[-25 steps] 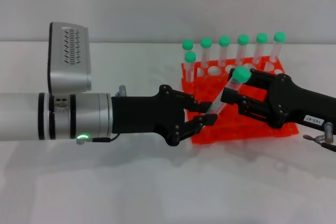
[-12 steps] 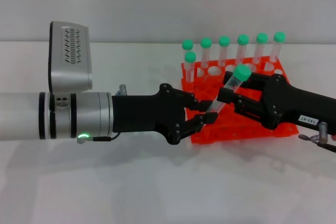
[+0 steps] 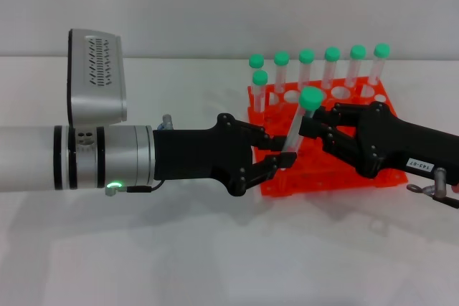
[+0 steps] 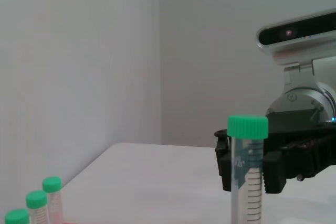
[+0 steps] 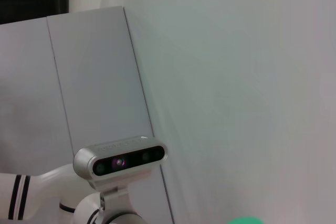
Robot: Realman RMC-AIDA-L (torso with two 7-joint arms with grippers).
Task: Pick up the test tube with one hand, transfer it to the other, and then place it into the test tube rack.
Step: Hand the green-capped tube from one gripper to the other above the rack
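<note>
The test tube, clear with a green cap, stands nearly upright in front of the orange-red test tube rack. My left gripper, on the silver-grey forearm, is shut on the tube's lower end. My right gripper, on the black forearm with the white label, is level with the upper tube just under the cap. In the left wrist view the tube shows with the right gripper's fingers close on either side of it, still apart. The cap's edge shows in the right wrist view.
Several other green-capped tubes stand in the rack's back row and left column; three show in the left wrist view. The left wrist camera housing rises above the forearm. A white table lies below, a pale wall behind.
The tube has swung from leaning right to nearly upright, its cap moving left. My right gripper has drawn its fingers closer together. The left arm has stayed still.
</note>
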